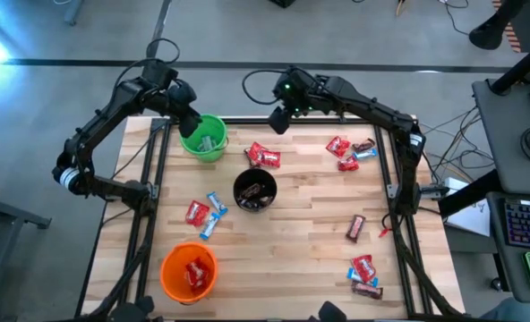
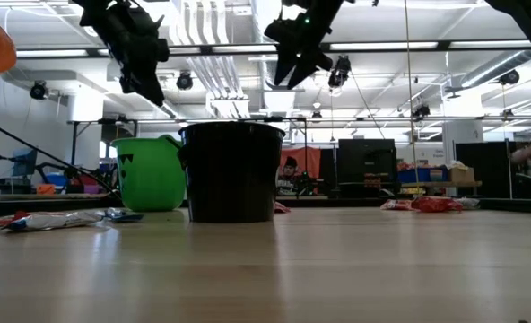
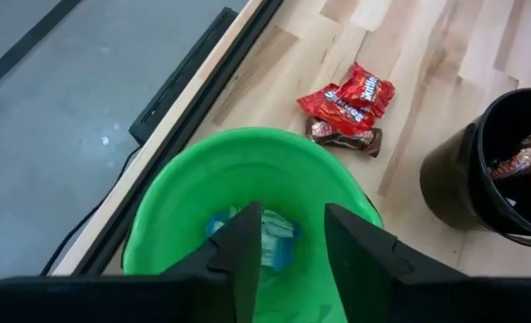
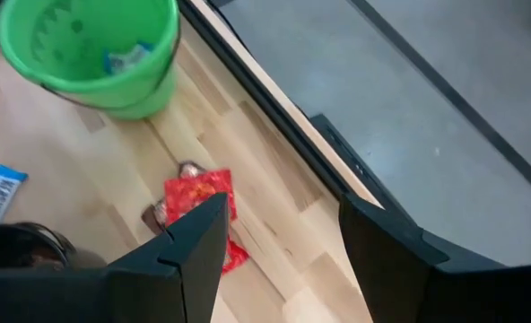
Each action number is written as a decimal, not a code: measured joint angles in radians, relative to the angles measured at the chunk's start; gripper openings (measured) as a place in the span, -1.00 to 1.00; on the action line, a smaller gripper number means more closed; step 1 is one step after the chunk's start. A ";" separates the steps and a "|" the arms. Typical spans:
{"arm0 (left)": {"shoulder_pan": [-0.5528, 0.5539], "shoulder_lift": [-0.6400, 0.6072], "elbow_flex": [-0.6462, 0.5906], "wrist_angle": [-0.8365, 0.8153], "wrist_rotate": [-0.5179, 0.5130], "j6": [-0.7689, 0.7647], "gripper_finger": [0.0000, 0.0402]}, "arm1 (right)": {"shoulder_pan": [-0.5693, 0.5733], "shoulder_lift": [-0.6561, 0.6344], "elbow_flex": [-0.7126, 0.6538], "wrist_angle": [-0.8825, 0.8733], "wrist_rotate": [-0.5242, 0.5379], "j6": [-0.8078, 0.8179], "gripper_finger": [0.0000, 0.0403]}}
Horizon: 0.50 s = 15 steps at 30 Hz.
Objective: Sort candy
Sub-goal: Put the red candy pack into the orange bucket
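Landmark: black cup (image 1: 254,190), mid-table.

Orange cup (image 1: 190,272), near-left of black cup: red candy (image 1: 196,273) inside.

Green cup (image 1: 204,137), far-left of black cup: blue-white candy (image 3: 274,240) at bottom. Left claw (image 3: 290,235) hangs right above it, fingers parted w/ a narrow gap, nothing between them.

Black cup: brown candy (image 1: 255,190) inside.

Loose candy: red + blue-white pieces (image 1: 205,214) left of black cup; two red packs on a brown bar (image 3: 348,106) just behind it, pack lettering too blurred to read surely. Right of black cup: far cluster (image 1: 349,151), lone brown bar (image 1: 356,227), near cluster (image 1: 363,275).

Right claw (image 4: 279,238) up behind black cup, over the red packs, fingers half open, empty.
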 joint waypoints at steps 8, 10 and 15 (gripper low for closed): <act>-0.007 0.000 0.000 0.022 0.144 -0.020 -0.32 | -0.050 0.001 -0.001 -0.135 0.089 0.056 0.02; -0.012 -0.001 0.000 0.040 0.177 -0.020 -0.31 | -0.065 0.001 -0.001 -0.165 0.135 0.077 0.02; -0.019 -0.002 0.000 0.091 0.191 -0.006 -0.31 | -0.105 0.005 -0.021 -0.223 0.146 0.126 0.02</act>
